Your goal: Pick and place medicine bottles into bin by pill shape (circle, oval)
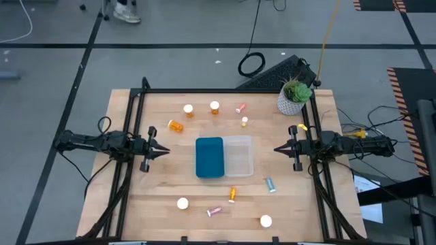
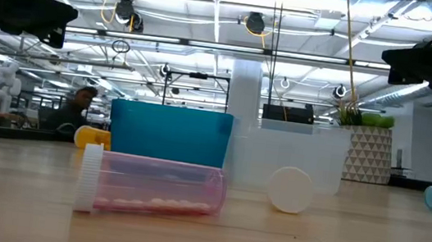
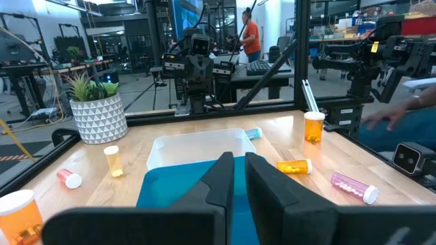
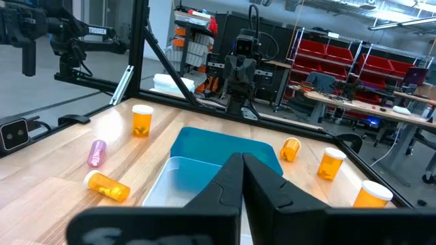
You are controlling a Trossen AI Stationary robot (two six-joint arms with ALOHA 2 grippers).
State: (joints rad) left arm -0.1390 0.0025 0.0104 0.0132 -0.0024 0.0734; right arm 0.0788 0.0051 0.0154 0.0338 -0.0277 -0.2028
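Left pincer (image 1: 165, 150) and right pincer (image 1: 278, 150) are being held nearly closed, empty, flanking teal plastic bin (image 1: 209, 157) and clear plastic bin (image 1: 238, 156); white-capped medicine bottles (image 1: 176, 126) are lying scattered over wooden worktop (image 1: 157, 190).

A potted plant (image 1: 294, 96) stands at the table's (image 1: 163, 190) far right corner.

Both arms are stretched out level, one from each side, and they point toward each other. The left gripper (image 1: 165, 151) has its jaws nearly together, with only a thin gap. The right gripper (image 1: 277, 150) has its jaws closed to a point, holding nothing
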